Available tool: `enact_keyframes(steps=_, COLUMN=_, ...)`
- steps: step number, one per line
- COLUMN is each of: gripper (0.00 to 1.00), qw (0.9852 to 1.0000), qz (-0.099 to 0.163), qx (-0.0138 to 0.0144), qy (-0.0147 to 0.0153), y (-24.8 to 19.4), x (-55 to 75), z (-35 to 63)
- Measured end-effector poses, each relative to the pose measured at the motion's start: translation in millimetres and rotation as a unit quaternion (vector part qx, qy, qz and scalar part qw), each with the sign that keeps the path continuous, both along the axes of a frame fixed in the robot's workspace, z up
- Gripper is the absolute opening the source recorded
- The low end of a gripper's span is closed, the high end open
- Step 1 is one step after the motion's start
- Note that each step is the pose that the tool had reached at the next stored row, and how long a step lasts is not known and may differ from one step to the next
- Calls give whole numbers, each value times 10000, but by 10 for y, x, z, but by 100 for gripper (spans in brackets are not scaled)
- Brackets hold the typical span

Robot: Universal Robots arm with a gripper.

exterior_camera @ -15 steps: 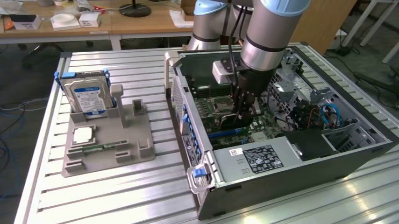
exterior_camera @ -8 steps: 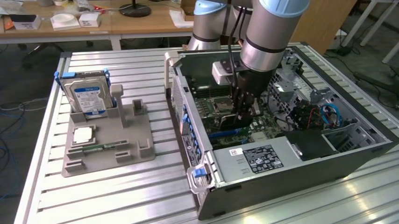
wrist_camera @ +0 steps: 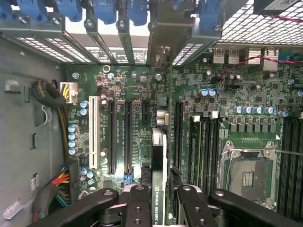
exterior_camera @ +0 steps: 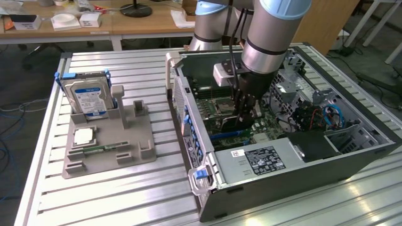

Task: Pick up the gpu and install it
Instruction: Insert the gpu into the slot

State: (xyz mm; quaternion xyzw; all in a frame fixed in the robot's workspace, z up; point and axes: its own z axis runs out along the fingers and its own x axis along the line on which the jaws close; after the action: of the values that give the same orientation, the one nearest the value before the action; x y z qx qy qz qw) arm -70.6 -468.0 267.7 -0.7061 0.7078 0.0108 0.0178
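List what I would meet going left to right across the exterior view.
Blue-labelled silver hard drive, standing upright → perforated metal wall of the open computer case → gripper clamped on the black gpu card → blue cables inside the case.

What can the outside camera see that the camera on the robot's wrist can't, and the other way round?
Outside camera: the hard drive standing in a grey holder on the metal table, next to the whole open computer case, with the robot arm reaching down into it.
Wrist camera: a close look at the long white slot and the coloured wire bundle.
Both: the green motherboard, and the gripper shut on the gpu, holding it on edge over the board.
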Motion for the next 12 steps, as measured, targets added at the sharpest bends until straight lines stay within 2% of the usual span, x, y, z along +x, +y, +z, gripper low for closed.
enact_keyframes(steps=12, gripper=26, qw=10000, qz=0, qx=0, qy=0, y=0, x=-5, z=-46)
